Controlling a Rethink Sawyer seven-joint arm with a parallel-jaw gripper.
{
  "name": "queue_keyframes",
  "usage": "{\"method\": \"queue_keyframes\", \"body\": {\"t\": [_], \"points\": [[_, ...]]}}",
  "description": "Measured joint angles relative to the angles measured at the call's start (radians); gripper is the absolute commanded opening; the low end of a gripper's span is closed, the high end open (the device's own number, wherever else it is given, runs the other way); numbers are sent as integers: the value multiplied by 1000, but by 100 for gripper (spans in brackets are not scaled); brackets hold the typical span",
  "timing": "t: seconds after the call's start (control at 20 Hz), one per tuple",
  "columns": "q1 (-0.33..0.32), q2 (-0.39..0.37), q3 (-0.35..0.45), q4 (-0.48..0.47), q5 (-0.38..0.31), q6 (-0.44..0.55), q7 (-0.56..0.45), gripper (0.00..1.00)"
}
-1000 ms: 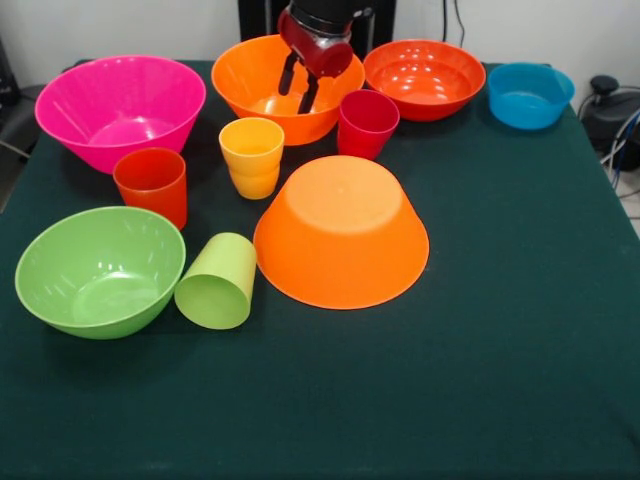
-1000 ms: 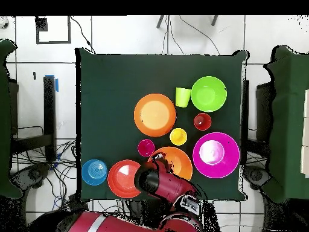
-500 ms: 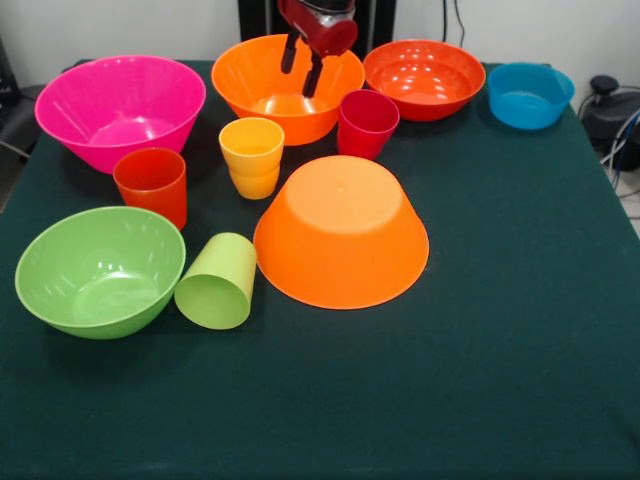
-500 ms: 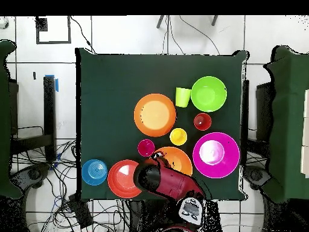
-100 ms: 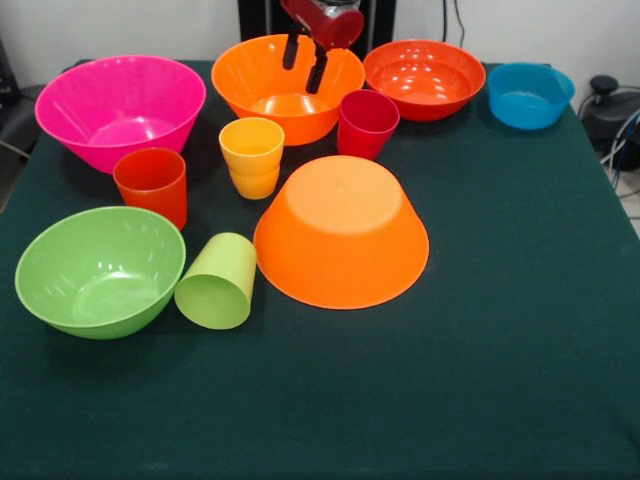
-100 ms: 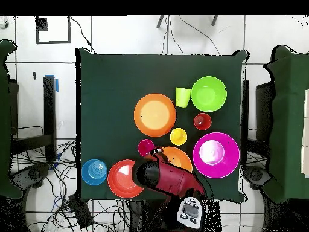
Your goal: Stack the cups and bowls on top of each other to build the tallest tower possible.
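My gripper (image 5: 305, 62) hangs open and empty over the upright orange bowl (image 5: 262, 92) at the back; from overhead the arm (image 6: 166, 179) covers part of that bowl (image 6: 182, 158). A second orange bowl (image 5: 340, 232) lies upside down mid-table. The pink bowl (image 5: 120, 105), red-orange bowl (image 5: 424, 78), blue bowl (image 5: 530, 95) and green bowl (image 5: 100, 270) stand upright. The red-orange cup (image 5: 152, 185), yellow-orange cup (image 5: 252, 155) and magenta-red cup (image 5: 367, 123) are upright; the lime cup (image 5: 218, 282) lies on its side against the green bowl. Nothing rests on anything else.
The dark green cloth (image 5: 480, 350) covers the whole table. Black equipment and cables (image 5: 608, 105) sit off the right edge. In the overhead view, cables (image 6: 42, 169) trail on the tiled floor around the table.
The gripper has risen out of the upright orange bowl toward the top edge, still open and empty. The cups and bowls have not moved.
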Motion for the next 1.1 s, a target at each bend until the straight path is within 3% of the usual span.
{"method": "queue_keyframes", "body": {"t": [0.8,1.1], "points": [[39,3,-12,-36,7,0,0,100],[61,19,-34,-45,54,0,0,100]]}}
